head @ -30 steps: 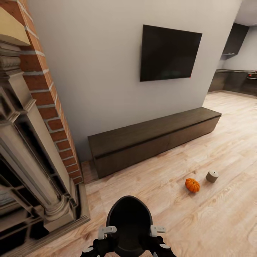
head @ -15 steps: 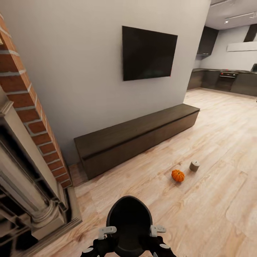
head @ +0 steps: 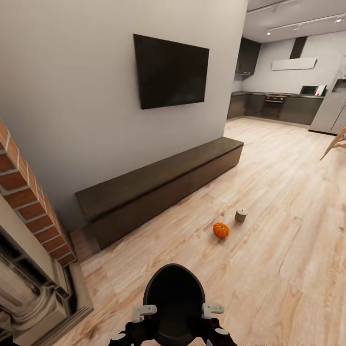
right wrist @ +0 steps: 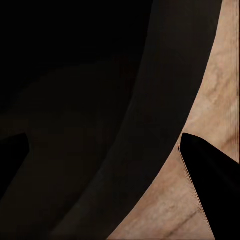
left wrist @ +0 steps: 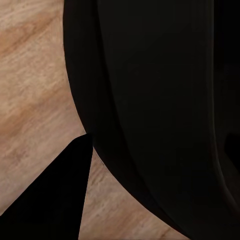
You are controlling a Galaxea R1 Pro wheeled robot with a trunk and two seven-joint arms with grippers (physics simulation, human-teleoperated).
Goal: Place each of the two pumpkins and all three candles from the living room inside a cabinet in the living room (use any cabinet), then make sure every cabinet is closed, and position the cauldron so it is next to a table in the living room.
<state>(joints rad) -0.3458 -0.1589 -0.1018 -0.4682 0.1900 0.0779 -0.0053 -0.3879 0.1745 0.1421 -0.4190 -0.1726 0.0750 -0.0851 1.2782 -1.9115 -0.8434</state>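
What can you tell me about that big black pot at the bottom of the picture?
The cauldron is a matte black, round-bellied pot with a wide, dark, seemingly empty mouth. It sits upright between the left gripper and right gripper, which clasp its rim on either side, over the wooden floor.

Low at the near edge, both arms end in glossy black wrist housings with rounded, knuckled shapes. The left gripper (head: pixel 139 313) and the right gripper (head: pixel 211 310) each carry a pale grey-white bracket with small dark holes, perhaps screw points. White rounded caps sit on the black casings. Close up, a finger (left wrist: pixel 50 200) is a plain, matte black wedge tapering to a point.
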